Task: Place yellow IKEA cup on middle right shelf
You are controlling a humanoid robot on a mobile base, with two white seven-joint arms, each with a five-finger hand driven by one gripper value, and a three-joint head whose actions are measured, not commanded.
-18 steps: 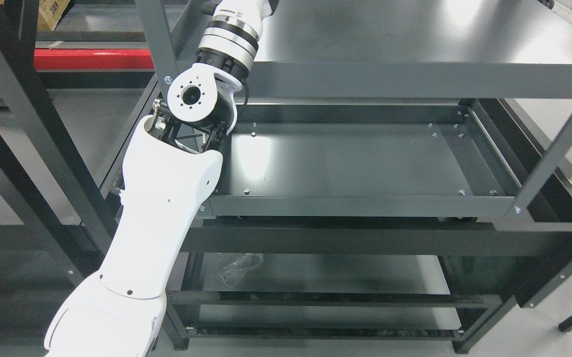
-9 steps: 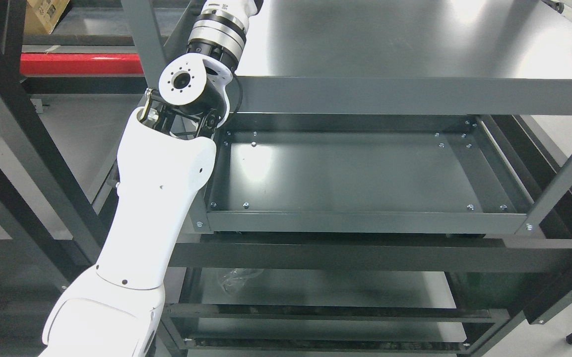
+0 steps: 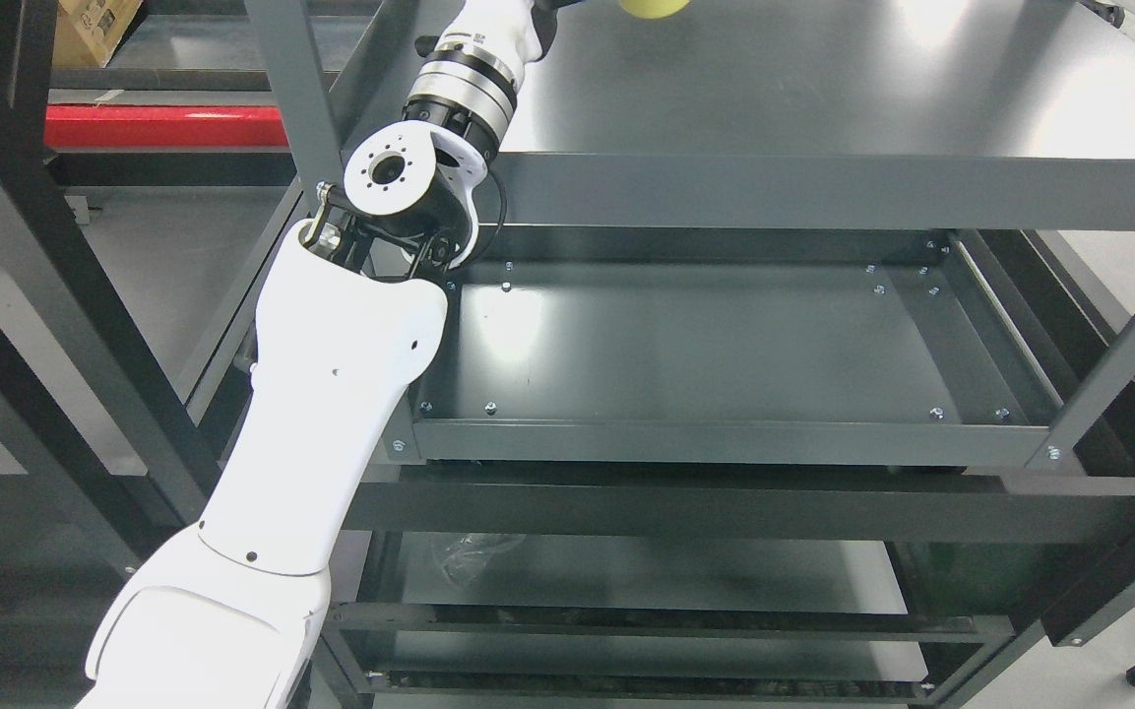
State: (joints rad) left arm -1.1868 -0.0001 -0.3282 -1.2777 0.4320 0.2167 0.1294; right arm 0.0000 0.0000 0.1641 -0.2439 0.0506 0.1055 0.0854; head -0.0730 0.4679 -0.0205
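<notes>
Only the rounded yellow lower edge of the cup (image 3: 656, 7) shows, at the very top of the head view above the top shelf (image 3: 823, 89). My left arm (image 3: 331, 394) rises from the lower left past the rack's left post, and its wrist (image 3: 464, 74) points up towards the cup. The left hand is cut off by the picture's top edge, so its hold on the cup cannot be seen. The middle shelf (image 3: 725, 340) is a dark grey tray with a raised rim, lying below and right of the forearm. The right arm does not show.
A grey upright post (image 3: 291, 89) stands just left of my wrist, and a slanted post (image 3: 1118, 364) crosses the right side. A crumpled clear plastic bag (image 3: 473, 551) lies on the lower shelf. A red beam (image 3: 163, 128) runs behind at the left.
The cup's yellow edge has come into view at the top. My left forearm and wrist have shifted a little to the right. The camera tilted between the first two frames.
</notes>
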